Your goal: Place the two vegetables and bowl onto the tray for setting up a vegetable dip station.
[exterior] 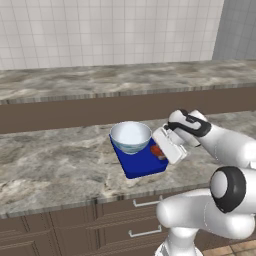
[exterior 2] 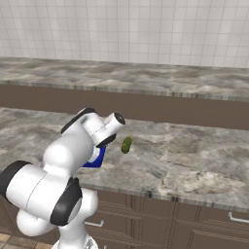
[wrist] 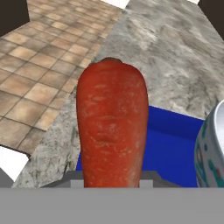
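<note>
Between claw [wrist: 111,181] tips, carrot [wrist: 112,127], above tray [wrist: 175,148]

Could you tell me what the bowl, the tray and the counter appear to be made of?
Bowl: looks like glazed ceramic, smooth white inside, small speckled pattern outside. Tray: probably plastic, uniform bright blue, matte. Counter: seems polished stone, marble or granite, with mottled grey-brown veining. All rendered, so these are guesses.

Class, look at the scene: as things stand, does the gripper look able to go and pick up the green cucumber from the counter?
Probably not yet. The gripper is shut on the carrot over the blue tray. The cucumber lies in the open on the counter, nothing crowding it.
</note>
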{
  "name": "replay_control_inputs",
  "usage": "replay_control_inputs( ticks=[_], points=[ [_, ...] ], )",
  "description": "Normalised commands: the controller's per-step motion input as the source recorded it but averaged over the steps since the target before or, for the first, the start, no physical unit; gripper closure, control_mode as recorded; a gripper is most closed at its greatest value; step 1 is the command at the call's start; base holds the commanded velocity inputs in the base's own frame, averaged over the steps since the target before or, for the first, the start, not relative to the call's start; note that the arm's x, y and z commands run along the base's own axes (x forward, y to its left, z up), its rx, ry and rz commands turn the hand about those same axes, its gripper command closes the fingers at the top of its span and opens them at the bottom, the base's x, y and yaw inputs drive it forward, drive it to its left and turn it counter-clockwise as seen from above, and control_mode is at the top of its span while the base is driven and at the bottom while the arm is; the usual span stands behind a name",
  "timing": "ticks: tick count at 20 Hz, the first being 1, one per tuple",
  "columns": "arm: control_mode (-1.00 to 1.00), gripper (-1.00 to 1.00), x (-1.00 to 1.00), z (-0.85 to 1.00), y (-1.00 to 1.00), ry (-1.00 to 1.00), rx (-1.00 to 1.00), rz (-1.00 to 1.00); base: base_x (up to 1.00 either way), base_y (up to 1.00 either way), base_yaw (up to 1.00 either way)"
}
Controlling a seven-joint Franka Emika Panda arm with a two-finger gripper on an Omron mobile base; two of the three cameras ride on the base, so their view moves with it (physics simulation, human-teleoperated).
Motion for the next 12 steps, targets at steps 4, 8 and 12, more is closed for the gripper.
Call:
replay_control_inputs(
  ticks=[4,8,12],
  points=[
    [-1.00,1.00,0.12,-0.12,0.07,0.00,0.04,0.00,0.00,0.00,0.00],
    [-1.00,1.00,0.17,-0.07,0.07,0.00,0.01,0.00,0.00,0.00,0.00],
    [-1.00,1.00,0.15,0.00,0.09,0.00,0.00,0.00,0.00,0.00,0.00]
  ],
)
